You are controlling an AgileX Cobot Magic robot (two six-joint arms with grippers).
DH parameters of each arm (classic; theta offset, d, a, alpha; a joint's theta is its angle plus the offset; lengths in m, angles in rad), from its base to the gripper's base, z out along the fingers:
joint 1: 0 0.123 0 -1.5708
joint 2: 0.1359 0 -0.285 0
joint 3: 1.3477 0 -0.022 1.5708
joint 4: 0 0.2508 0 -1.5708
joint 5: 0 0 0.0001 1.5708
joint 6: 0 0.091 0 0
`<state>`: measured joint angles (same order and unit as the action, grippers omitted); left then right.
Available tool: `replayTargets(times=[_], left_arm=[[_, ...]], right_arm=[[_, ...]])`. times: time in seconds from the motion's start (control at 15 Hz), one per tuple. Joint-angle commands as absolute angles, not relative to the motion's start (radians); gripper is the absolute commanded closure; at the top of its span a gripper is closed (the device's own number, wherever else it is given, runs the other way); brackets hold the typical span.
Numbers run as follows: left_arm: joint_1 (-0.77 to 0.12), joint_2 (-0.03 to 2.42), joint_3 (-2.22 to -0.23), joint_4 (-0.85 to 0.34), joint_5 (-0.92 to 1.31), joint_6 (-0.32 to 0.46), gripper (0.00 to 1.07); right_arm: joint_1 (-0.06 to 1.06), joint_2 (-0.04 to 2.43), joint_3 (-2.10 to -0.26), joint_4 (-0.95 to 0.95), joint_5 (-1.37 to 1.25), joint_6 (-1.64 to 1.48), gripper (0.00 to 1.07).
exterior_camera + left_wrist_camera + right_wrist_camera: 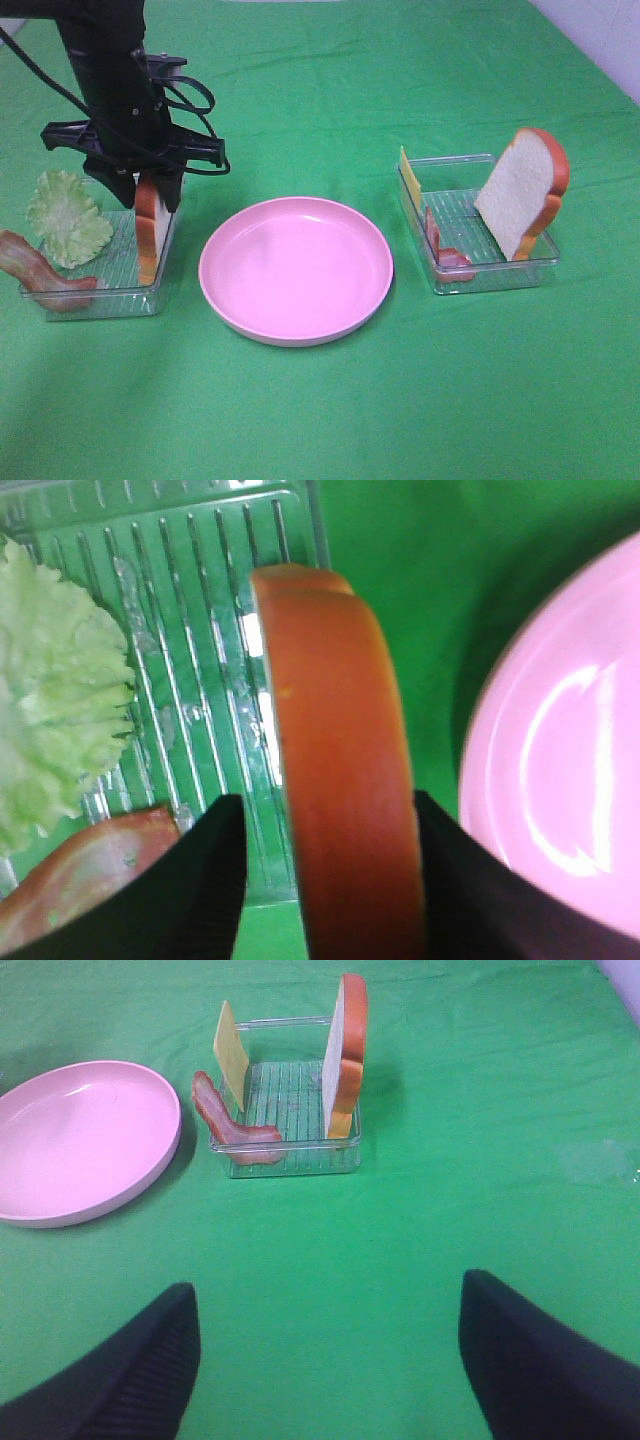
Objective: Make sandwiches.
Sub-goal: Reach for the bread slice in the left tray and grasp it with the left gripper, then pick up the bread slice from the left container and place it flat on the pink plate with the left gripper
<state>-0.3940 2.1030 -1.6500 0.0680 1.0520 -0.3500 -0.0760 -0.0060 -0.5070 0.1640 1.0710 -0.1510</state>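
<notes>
The left claw (pixel 328 798) is reaching down into the left tray (pixel 110 300) and sitting around a bread slice (pixel 340 780) that is standing up on its edge. The claw is spread, with one black finger (pixel 200 880) on each side of the bread. One finger is touching the brown crust, and a thin bit of tray is showing between the other finger and the bread (so it is not squeezing it). A lettuce leaf (pixel 68 215) is leaning in the same tray, and a bacon strip (pixel 35 268) is hanging over its corner.

The pink plate (pixel 295 268) is sitting in the middle of the green worktop (pixel 320 420), between the two trays.

The right tray (pixel 495 275) is holding another bread slice (pixel 520 190) leaning at one end, a cheese slice (pixel 407 180) standing up at the other end, and a second bacon strip (pixel 447 252). The right claw (pixel 328 1282) is hanging well back from that tray, spread wide with nothing between its fingers.
</notes>
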Motion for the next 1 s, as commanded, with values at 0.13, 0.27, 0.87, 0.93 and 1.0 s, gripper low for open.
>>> replayTargets(times=[0.13, 0.27, 0.87, 0.93, 1.0], left_arm=[[-0.401, 2.103, -1.656, 0.097, 1.047, -0.360, 0.86], [-0.401, 2.103, -1.656, 0.096, 1.052, -0.360, 1.06], [-0.399, 1.940, -1.682, 0.047, 1.180, -0.342, 1.07], [-0.388, 1.874, -1.682, 0.027, 1.191, -0.322, 1.07], [-0.371, 1.825, -1.682, -0.017, 1.192, -0.291, 1.07]], right_arm=[[-0.083, -0.021, -0.506, 0.165, 1.064, -0.157, 0.39], [-0.083, -0.021, -0.506, 0.165, 1.064, -0.157, 0.39], [-0.083, -0.020, -0.506, 0.165, 1.064, -0.157, 0.39], [-0.083, -0.020, -0.506, 0.165, 1.064, -0.157, 0.39], [-0.083, -0.020, -0.506, 0.165, 1.064, -0.157, 0.39]])
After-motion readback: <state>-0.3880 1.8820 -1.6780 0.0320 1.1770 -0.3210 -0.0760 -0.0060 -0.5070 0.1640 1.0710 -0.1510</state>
